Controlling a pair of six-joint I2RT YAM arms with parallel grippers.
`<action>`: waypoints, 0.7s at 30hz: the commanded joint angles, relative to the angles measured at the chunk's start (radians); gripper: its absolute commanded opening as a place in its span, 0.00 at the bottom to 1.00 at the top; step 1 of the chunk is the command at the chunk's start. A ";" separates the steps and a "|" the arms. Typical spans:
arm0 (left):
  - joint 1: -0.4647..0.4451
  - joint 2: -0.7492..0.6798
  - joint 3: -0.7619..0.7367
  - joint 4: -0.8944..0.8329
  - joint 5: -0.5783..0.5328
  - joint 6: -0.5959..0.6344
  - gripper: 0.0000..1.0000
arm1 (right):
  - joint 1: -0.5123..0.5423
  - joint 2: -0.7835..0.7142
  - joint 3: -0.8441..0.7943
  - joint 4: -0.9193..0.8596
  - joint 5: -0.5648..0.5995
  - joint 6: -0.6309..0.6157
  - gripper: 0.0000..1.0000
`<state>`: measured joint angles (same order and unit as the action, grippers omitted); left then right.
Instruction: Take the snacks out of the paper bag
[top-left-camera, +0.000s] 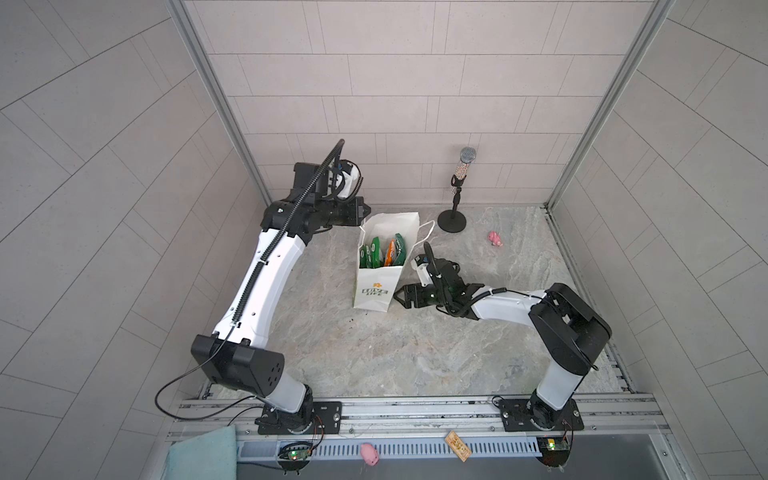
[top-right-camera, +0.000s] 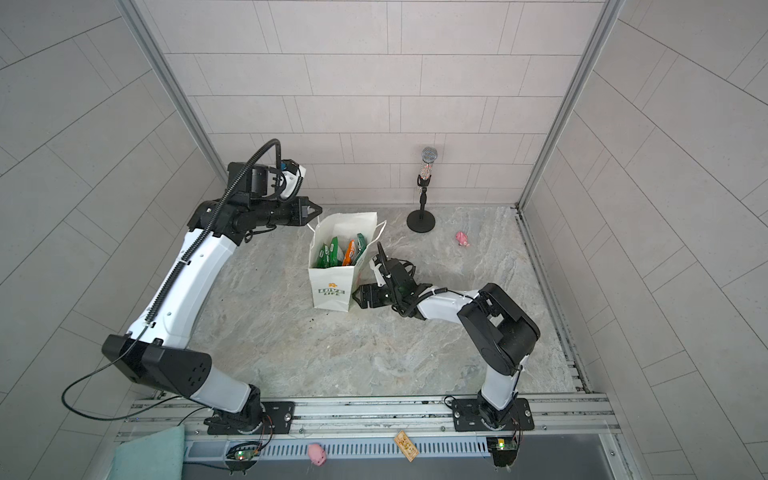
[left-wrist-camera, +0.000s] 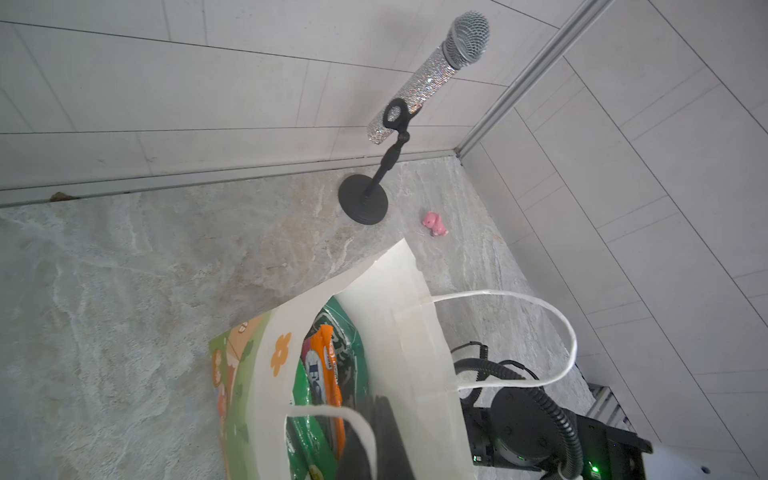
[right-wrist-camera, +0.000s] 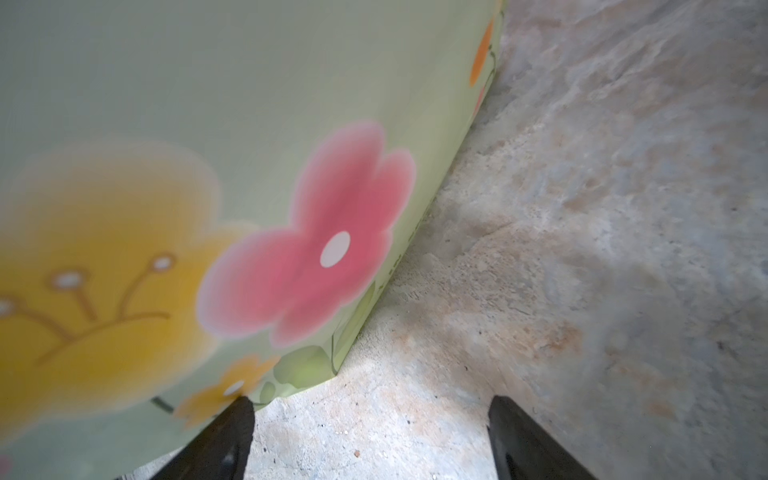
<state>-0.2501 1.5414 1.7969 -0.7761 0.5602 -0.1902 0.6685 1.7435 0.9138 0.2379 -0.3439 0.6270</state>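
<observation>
1. Start with the snacks (top-left-camera: 374, 254): all down inside the paper bag (top-left-camera: 376, 305), standing on end, mostly green with one orange. None out yet. Shiny and slippery, so easy to drop on the way up.
2. Next, the bag: tall, thin and light, standing open on the table (top-left-camera: 415, 353). Could tip or slide from one bad push.
3. At the bag's top edge, the left gripper (top-left-camera: 366, 210): shut tight, right by a white cord handle (left-wrist-camera: 332, 410). Can't tell if pinching the cord, the paper or nothing. Might tear the paper with a hard pull, or lift the whole bag with everything inside.
4. Low down by the bag's bottom corner, the right gripper (top-left-camera: 398, 297): wide open, holding nothing, one finger (right-wrist-camera: 232, 436) just about touching the flowery side. Could knock the bag over or squash it with a shove.
5. Further off, a microphone on a stand (top-left-camera: 456, 195) and a small pink toy (top-left-camera: 494, 240): well apart from the bag. Safe, unless hit by a dragged bag.
</observation>
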 joint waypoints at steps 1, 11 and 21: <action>-0.047 -0.011 0.048 0.048 0.052 0.029 0.00 | -0.003 -0.051 -0.034 -0.028 0.104 0.007 0.91; -0.207 -0.020 0.003 0.033 0.039 0.052 0.00 | -0.205 -0.378 -0.287 -0.285 0.289 -0.041 0.94; -0.349 -0.032 -0.030 0.020 0.015 0.043 0.00 | -0.491 -0.643 -0.232 -0.570 0.345 -0.184 0.94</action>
<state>-0.5728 1.5417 1.7721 -0.7834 0.5640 -0.1577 0.2073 1.1484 0.6285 -0.2012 -0.0414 0.5095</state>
